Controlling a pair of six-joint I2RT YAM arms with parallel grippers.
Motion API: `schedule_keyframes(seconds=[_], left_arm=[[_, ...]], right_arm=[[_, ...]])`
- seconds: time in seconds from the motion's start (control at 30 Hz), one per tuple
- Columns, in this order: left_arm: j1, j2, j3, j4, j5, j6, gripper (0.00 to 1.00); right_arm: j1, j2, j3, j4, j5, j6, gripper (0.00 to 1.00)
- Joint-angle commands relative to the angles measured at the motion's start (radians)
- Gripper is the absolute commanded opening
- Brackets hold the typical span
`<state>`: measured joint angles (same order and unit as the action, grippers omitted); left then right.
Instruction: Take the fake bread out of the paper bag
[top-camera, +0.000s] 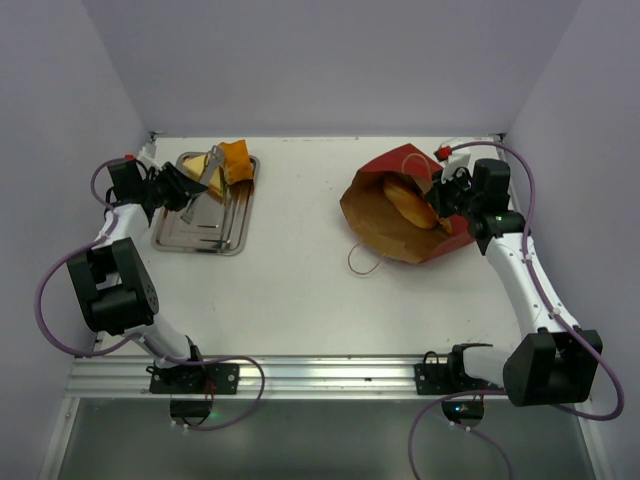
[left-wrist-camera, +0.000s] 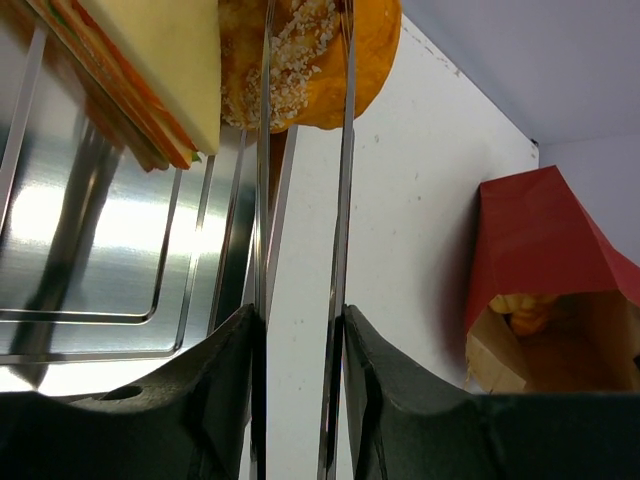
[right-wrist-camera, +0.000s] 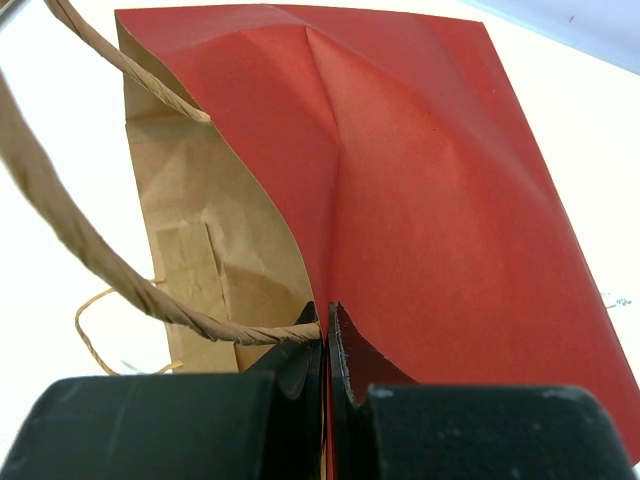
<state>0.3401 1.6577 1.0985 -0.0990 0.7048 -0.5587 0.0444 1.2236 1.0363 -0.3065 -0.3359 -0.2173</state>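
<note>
The red paper bag (top-camera: 400, 215) lies on its side at the right, its brown inside showing, with a tan loaf of fake bread (top-camera: 408, 203) in its mouth. My right gripper (top-camera: 443, 205) is shut on the bag's rim; in the right wrist view the fingers (right-wrist-camera: 327, 345) pinch the red wall (right-wrist-camera: 430, 200) next to a string handle (right-wrist-camera: 80, 240). My left gripper (top-camera: 180, 190) holds metal tongs (top-camera: 207, 178) over the steel tray (top-camera: 185, 235). In the left wrist view the tong arms (left-wrist-camera: 343, 200) reach an orange crumbed bun (left-wrist-camera: 320, 60).
The tray (left-wrist-camera: 90, 230) at the back left holds a sandwich wedge (top-camera: 213, 165) and the orange bun (top-camera: 237, 160). A loose handle loop (top-camera: 362, 262) lies on the table in front of the bag. The bag (left-wrist-camera: 540, 240) also shows in the left wrist view. Walls close the table's sides and back.
</note>
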Motion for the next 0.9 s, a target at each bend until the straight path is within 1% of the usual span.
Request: schedule_keyframes(seconds=[0.0, 0.27, 0.67, 0.87], left_arm=[[0.013, -0.045, 0.024, -0.008, -0.013, 0.022, 0.41], [0.016, -0.087, 0.011, 0.021, -0.007, 0.005, 0.43], [0.020, -0.116, 0.011, 0.016, -0.004, 0.003, 0.45], [0.019, -0.168, -0.006, 0.031, 0.050, -0.006, 0.43]], right_arm=[[-0.003, -0.016, -0.009, 0.023, -0.028, 0.018, 0.00], [-0.005, -0.018, -0.009, 0.023, -0.026, 0.018, 0.00], [-0.005, -0.021, -0.009, 0.023, -0.026, 0.018, 0.00], [-0.005, -0.018, -0.009, 0.021, -0.028, 0.016, 0.00]])
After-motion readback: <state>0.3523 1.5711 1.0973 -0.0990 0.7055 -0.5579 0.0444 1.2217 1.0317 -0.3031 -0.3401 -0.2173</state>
